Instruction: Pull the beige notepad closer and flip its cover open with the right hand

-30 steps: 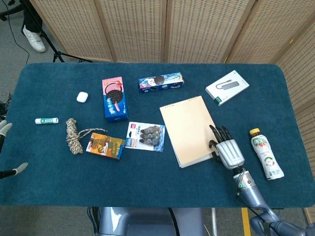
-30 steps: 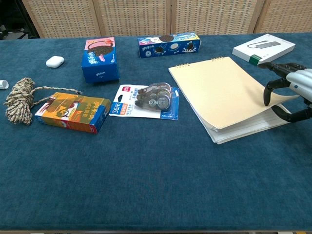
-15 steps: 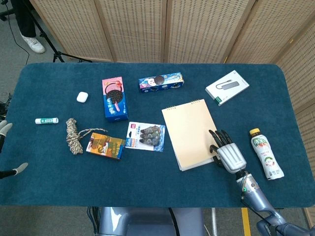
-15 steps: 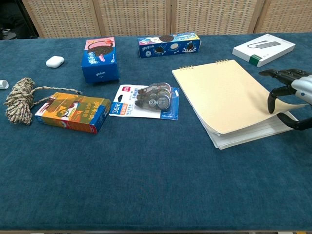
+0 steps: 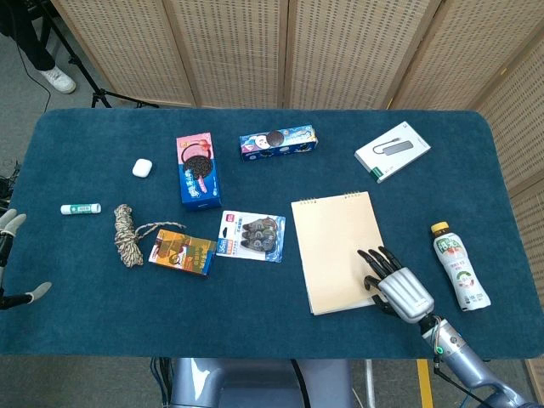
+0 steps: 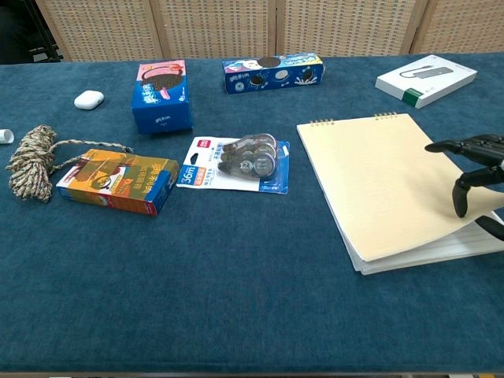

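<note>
The beige notepad (image 5: 340,251) lies closed on the blue table right of centre, spiral edge away from me, also seen in the chest view as the notepad (image 6: 386,185). My right hand (image 5: 395,285) is at its near right corner. Dark fingers (image 6: 465,150) lie on top of the cover, and the thumb sits under the slightly raised cover edge, so the hand pinches that corner. Only the fingers of the right hand (image 6: 476,169) show at the chest view's right edge. My left hand (image 5: 5,259) hangs off the table's left edge, fingers apart and holding nothing.
A drink bottle (image 5: 459,265) lies just right of the right hand. A green-and-white box (image 5: 392,151) sits at the back right. A correction tape pack (image 5: 251,235), two cookie boxes (image 5: 198,170) (image 5: 277,143), an orange box (image 5: 182,252) and a rope (image 5: 127,234) lie to the left.
The right hand has drawn back toward the near edge, dragging the notepad closer and rightward. The pad has turned squarer to me, and its cover corner now sits lower.
</note>
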Robot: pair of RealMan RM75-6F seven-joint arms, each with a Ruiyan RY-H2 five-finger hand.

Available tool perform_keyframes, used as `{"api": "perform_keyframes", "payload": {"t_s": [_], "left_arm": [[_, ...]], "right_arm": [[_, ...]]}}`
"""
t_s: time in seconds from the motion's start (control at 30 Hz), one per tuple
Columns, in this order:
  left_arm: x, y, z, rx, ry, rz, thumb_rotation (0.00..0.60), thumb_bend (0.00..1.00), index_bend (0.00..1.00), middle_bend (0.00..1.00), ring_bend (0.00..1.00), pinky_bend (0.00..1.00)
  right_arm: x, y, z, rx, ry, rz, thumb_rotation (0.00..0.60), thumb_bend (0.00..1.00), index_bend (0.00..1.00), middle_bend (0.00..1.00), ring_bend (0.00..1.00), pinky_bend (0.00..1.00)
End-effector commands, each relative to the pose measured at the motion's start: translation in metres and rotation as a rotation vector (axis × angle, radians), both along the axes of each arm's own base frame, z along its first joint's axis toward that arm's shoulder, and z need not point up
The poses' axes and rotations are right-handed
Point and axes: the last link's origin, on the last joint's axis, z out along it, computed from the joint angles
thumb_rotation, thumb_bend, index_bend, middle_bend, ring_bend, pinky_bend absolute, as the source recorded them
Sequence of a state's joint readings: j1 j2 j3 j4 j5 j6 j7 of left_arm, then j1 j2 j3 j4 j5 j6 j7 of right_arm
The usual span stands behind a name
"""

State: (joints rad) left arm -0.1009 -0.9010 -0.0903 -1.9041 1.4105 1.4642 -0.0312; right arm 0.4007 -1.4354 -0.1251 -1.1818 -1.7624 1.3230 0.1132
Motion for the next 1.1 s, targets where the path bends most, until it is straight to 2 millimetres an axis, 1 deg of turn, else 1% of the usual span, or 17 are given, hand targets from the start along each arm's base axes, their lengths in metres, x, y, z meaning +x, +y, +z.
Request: {"api": "perform_keyframes", "payload": {"t_s": [0.03,0.13,0.37,0.6,0.73,0.9,1.1], "left_arm": [[0.000,0.000,-0.001,-0.002,0.001,0.000,0.600,0.00,0.00,0.00,0.00,0.00],[0.001,0.000,-0.002,-0.004,0.004,0.000,0.600,0.00,0.00,0.00,0.00,0.00],[0.001,0.000,-0.004,-0.005,0.011,0.002,0.600,0.00,0.00,0.00,0.00,0.00],[0.002,0.001,-0.006,-0.007,0.021,0.003,0.600,0.00,0.00,0.00,0.00,0.00],[0.002,0.001,-0.008,-0.007,0.027,0.006,0.600,0.00,0.00,0.00,0.00,0.00],[0.003,0.002,-0.009,-0.009,0.033,0.009,0.600,0.00,0.00,0.00,0.00,0.00],[0.003,0.001,-0.011,-0.014,0.034,0.008,0.600,0.00,0.00,0.00,0.00,0.00]], "right_arm": [[-0.002,0.011,0.005,0.040,0.016,0.024,0.600,0.67,0.65,0.03,0.00,0.00],[-0.004,0.021,0.011,0.072,0.059,0.067,0.600,0.67,0.65,0.04,0.00,0.00],[-0.010,0.034,0.017,0.119,0.103,0.107,0.600,0.67,0.66,0.05,0.00,0.00],[-0.017,0.042,0.025,0.176,0.138,0.153,0.600,0.67,0.66,0.06,0.00,0.00],[-0.016,0.047,0.029,0.192,0.128,0.171,0.600,0.67,0.66,0.06,0.00,0.00],[-0.012,0.060,0.034,0.220,0.098,0.220,0.600,0.67,0.66,0.07,0.00,0.00],[-0.011,0.076,0.032,0.263,0.077,0.238,0.600,0.67,0.66,0.07,0.00,0.00]]}}
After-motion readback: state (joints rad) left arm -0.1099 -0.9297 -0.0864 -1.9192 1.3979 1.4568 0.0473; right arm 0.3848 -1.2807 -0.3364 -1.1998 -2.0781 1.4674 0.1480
